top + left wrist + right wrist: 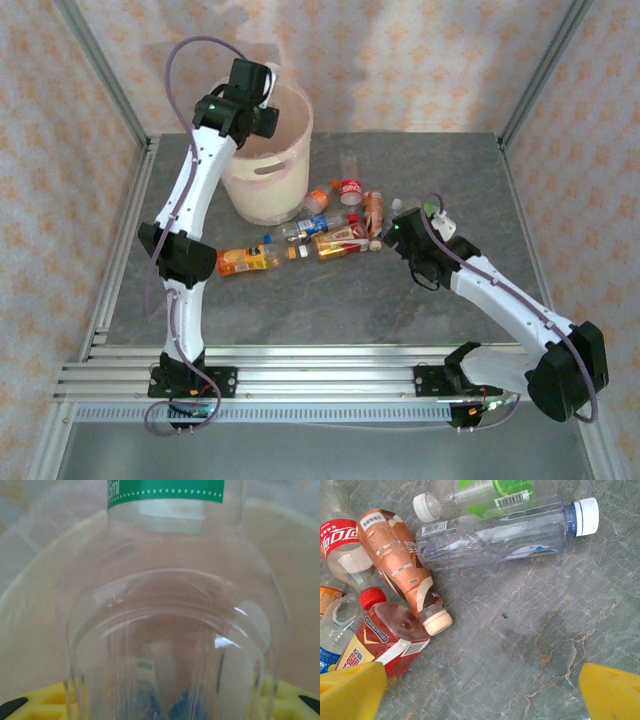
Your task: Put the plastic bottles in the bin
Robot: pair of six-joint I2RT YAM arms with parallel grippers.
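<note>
1. Plastic bottles (330,225): small, clear, bright-labelled, strewn in a heap across the grey marbled table (420,300), with one more held aloft at the far side.
2. Nearest: right gripper (480,695), yellow fingers spread wide with nothing between them, poised over bare table at the right edge of the heap, far nearer to it than the other arm's gripper.
3. Just ahead and to the view's left: red-labelled bottle (395,630), close beside one fingertip, and a brown-labelled bottle with cream cap (400,565) slanting above it.
4. Further ahead: long clear bottle with white cap (500,537), long axis running across the view, roughly along the line between the fingertips. Likely needs a wrist turn before closing across its width.
5. Farthest: large round translucent pink-cream bin (270,190), with the left gripper (250,95) above its rim, clamped partway on a clear bottle with green label (170,630). Apparently over the opening, though hard to confirm through the plastic.
</note>
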